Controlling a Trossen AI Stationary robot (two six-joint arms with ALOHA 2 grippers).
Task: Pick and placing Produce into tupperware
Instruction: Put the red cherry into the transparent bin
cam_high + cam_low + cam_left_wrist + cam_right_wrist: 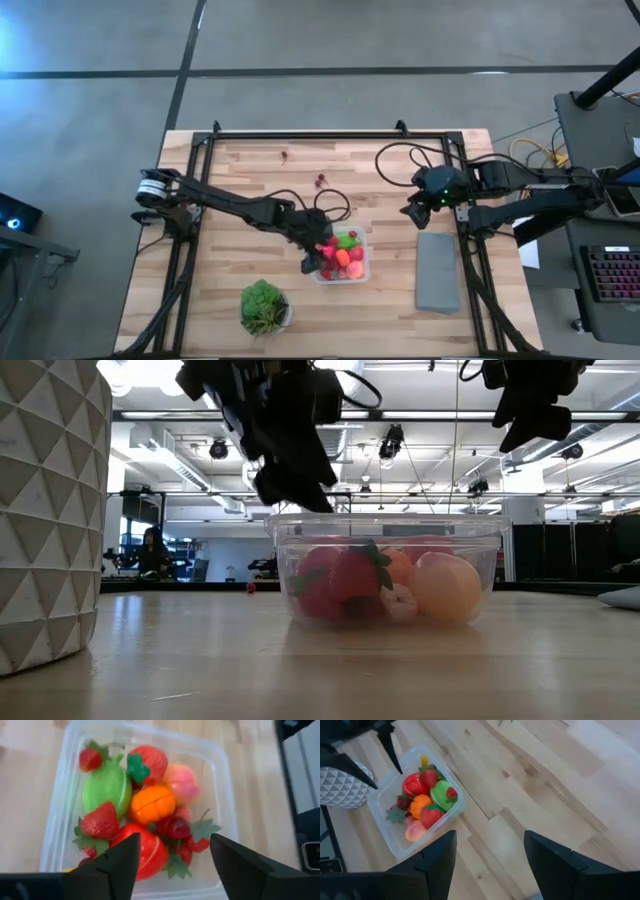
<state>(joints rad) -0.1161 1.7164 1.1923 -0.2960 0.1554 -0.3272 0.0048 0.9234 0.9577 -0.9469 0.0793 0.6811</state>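
Left gripper (172, 862) apart, empty, over tupperware (222, 795) full of produce (152, 805); no readable writing.

Red, orange, lime-green produce (150, 805) fills clear tupperware (220, 785).

produce (343, 254) in tupperware (362, 272) (mid-table)

tupperware (220, 780) near corner cut off, two tiny red pieces (320, 181) on table unidentifiable
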